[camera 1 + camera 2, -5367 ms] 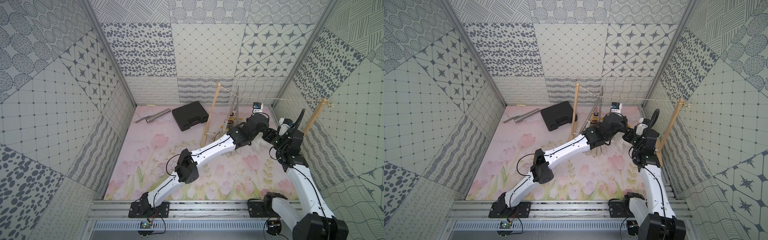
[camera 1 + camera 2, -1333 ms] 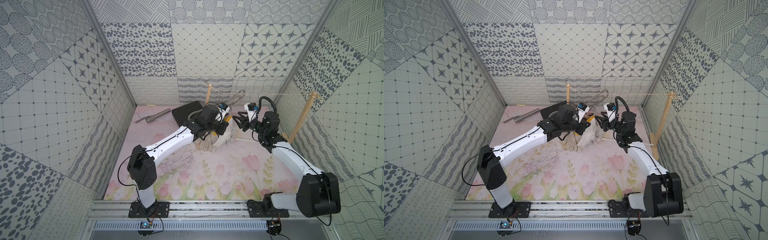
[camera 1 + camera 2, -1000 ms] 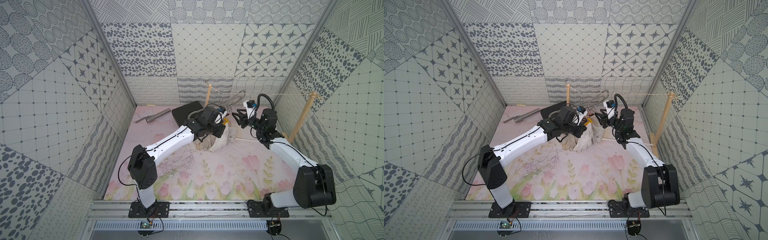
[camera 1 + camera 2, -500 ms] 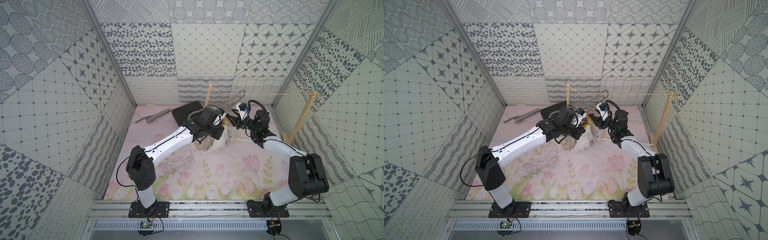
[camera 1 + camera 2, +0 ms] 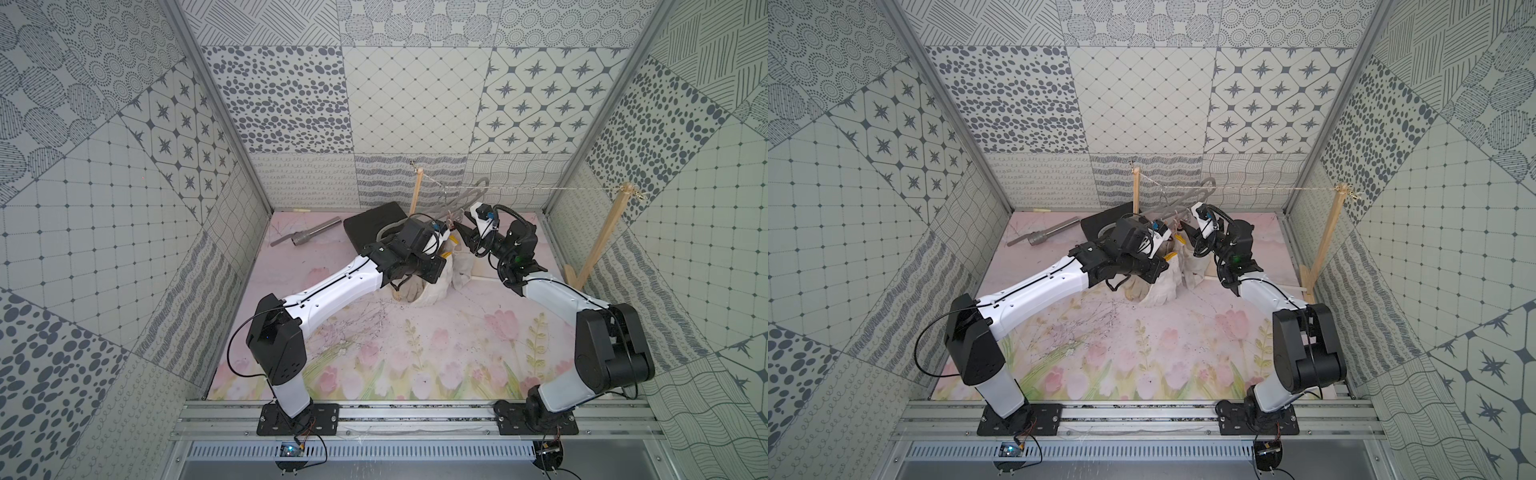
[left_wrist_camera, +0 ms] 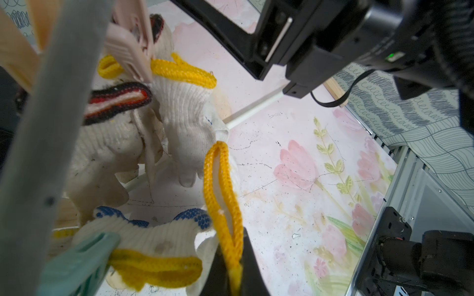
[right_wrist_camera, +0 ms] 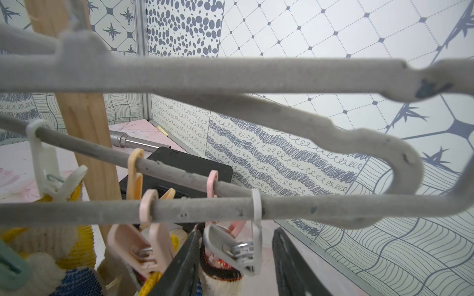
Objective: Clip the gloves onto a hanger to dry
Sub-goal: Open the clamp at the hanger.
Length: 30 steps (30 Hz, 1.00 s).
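While the hanger (image 7: 230, 77) hangs from the string (image 5: 540, 189) tied to the wooden post (image 7: 84, 128), my left jaws are clenched on the yellow-edged cuff (image 6: 223, 194) of one glove. They lift that edge close under the lower rail, presumably so that a peg's mouth can take it. My right jaws stand apart, straddling a grey peg (image 7: 236, 248) on that rail. One jaw seems to touch it and the other is clear, so I judge the peg not yet squeezed; the placing suits pinching it open.

The other gloves (image 5: 432, 286) are already hung. One yellow cuff sits in a pink peg (image 6: 128, 51) and a blue-dotted glove (image 6: 154, 225) in a green peg (image 6: 77, 258). Which peg holds the black-and-red cuff (image 6: 115, 102) I cannot tell. In both top views their fingers trail to the surface (image 5: 415, 353) beneath the hanger.

Compared with a few seconds ago, my left arm (image 5: 332, 286) has folded back from a long reach toward the far post. The gloves, partly hidden then, now show more. Over the last second my right jaws have drawn in toward my left jaws, whose grip is unchanged.
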{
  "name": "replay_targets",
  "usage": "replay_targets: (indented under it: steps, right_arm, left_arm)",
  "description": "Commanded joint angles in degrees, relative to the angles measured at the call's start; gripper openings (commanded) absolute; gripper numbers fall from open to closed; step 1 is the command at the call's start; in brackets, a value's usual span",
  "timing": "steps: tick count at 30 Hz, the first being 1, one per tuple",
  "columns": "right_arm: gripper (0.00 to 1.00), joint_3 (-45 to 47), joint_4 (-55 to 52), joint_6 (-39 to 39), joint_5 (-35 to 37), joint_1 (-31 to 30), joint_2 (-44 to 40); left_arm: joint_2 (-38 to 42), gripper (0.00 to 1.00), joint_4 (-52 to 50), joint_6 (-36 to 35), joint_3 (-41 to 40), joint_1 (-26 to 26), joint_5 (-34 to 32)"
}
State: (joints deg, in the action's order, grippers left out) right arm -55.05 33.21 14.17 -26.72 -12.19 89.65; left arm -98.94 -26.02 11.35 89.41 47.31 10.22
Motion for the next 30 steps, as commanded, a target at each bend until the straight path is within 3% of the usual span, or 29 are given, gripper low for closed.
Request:
replay_targets:
  steps: [1, 8, 19, 24, 30]
  right_arm:
    - [0.49, -2.31, 2.11, 1.26, -0.16, -0.47, 1.91]
    - [0.45, -3.19, 2.64, 2.06, -0.41, -1.22, 2.82]
    - [0.25, 0.14, 3.54, 3.48, 1.67, -1.96, -1.17]
    - [0.21, 1.87, -0.16, 2.19, 1.62, -1.97, -5.17]
    - [0.2, 0.17, -16.09, -4.87, 2.05, -1.88, -13.0]
  left_arm:
    - [1.09, 0.0, 3.02, -1.0, -0.34, 0.15, 1.6]
    - [1.38, 0.0, 3.7, -0.71, -0.52, 0.15, 2.21]
    - [2.52, 0.0, 4.65, -0.04, -1.6, 0.57, 2.11]
    - [2.41, 0.0, 6.76, 3.18, -1.21, 1.27, 0.52]
    - [0.13, 0.0, 9.55, 7.54, 1.79, 5.72, -4.2]
